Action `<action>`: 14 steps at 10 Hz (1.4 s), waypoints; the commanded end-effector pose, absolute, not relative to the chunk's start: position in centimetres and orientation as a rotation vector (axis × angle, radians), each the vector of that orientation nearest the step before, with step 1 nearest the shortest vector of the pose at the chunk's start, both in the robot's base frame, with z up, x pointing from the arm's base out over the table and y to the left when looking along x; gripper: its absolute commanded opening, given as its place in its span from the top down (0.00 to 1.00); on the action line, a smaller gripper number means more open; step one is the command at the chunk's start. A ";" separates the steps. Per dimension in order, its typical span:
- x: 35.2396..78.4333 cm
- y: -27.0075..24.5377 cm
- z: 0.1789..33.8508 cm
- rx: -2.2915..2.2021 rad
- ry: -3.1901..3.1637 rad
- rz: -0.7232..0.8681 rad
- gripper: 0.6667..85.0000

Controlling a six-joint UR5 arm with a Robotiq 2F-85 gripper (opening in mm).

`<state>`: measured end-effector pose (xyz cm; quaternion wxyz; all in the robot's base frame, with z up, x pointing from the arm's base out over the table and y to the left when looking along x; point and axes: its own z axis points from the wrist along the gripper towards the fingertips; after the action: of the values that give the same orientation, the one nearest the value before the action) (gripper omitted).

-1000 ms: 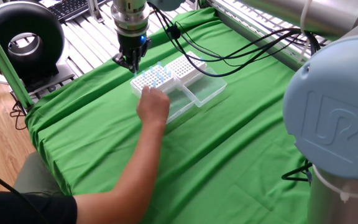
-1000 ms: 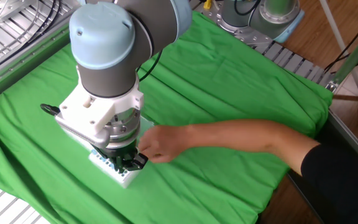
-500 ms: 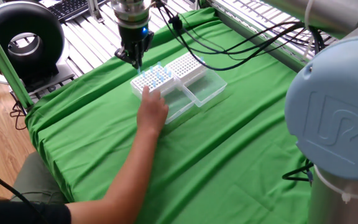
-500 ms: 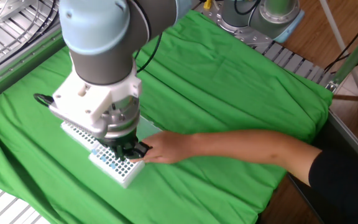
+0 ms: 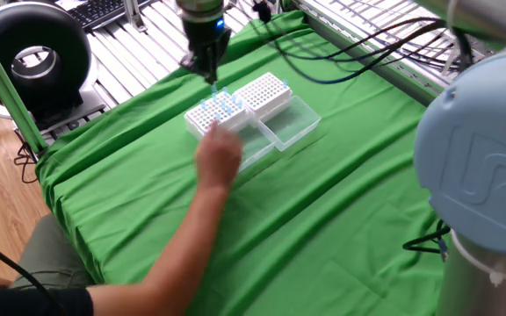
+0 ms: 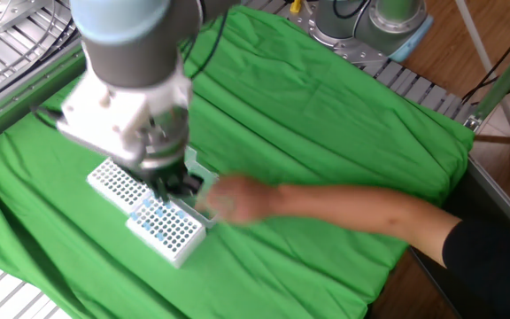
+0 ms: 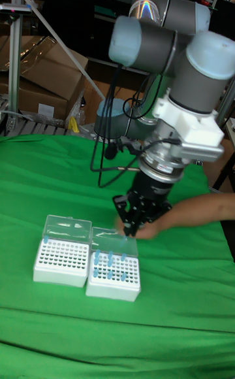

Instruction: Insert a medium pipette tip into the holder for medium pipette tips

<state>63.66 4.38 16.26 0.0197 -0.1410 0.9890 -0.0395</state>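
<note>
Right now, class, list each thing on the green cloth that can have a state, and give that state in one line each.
Rack with blue tips: lid open, lying flat beside it; partly filled with blue tips.
Other rack: lid open; holes look mostly empty.
Claw: raised above the rack with blue tips; shut.
Person's hand: at the near side of the rack with blue tips, blurred.

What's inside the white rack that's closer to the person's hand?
The rack holds several blue-topped pipette tips standing in its grid, while many holes look empty. Its clear lid lies open. The person's hand covers one edge in one fixed view, hiding what's there.
</note>
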 end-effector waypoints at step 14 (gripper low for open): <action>58.7 -4.3 12.9 -0.484 3.030 -0.103 1.00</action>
<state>58.91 -4.29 13.12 0.0317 -0.1569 0.9862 -0.0426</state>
